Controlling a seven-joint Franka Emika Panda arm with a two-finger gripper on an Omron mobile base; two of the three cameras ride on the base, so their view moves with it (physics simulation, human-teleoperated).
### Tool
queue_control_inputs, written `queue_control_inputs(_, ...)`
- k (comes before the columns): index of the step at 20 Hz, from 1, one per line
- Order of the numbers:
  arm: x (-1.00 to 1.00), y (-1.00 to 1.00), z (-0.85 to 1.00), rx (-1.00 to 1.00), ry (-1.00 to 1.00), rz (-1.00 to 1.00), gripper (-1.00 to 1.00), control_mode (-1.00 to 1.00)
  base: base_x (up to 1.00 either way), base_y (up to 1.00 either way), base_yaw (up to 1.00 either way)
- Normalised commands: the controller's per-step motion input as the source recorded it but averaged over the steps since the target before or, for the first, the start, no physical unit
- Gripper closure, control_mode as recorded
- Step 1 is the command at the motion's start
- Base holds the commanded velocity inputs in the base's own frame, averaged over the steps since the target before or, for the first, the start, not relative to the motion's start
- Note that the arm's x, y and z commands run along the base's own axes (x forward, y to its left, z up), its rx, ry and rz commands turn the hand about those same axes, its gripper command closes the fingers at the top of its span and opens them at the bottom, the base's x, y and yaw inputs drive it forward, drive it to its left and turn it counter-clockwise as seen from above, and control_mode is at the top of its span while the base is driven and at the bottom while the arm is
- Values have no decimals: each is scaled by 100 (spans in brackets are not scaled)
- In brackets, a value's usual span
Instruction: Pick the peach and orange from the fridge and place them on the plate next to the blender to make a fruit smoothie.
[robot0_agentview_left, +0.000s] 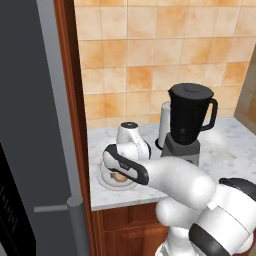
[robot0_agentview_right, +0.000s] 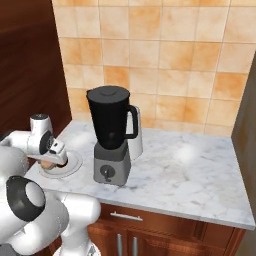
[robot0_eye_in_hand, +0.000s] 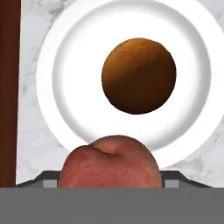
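Peach (robot0_eye_in_hand: 109, 162) is clamped in the gripper (robot0_eye_in_hand: 109, 181), right over the plate (robot0_eye_in_hand: 61, 109) rim, orange (robot0_eye_in_hand: 139, 75) sitting on it, blender (robot0_agentview_left: 189, 120) just beside.

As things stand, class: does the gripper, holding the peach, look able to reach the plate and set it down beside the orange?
Probably yes. The gripper holds the peach right over the plate. The orange leaves bare plate free beside it.

Deep orange-brown orange (robot0_eye_in_hand: 139, 75) on a white plate (robot0_eye_in_hand: 61, 96), pinkish-red peach (robot0_eye_in_hand: 109, 164) below, grey-veined white marble bench (robot0_agentview_right: 190, 170), black blender (robot0_agentview_right: 111, 132).
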Motion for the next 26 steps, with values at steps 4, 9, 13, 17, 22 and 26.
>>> queue_control_inputs(4, 42, 30, -23, 0, 0, 0, -100, -100, 0, 0, 0)
queue_control_inputs(9, 19, 4, 6, 0, 0, 0, -100, -100, 0, 0, 0)
queue_control_inputs(13, 0, -13, 32, 3, 0, 0, -100, -100, 0, 0, 0)
queue_control_inputs(17, -63, -58, 48, 11, -12, -1, -100, -100, 0, 0, 0)
queue_control_inputs(22, -100, -92, 33, 12, -35, 0, -100, -100, 0, 0, 0)
queue_control_inputs(26, -100, -98, 26, 10, -40, 0, -100, -100, 0, 0, 0)
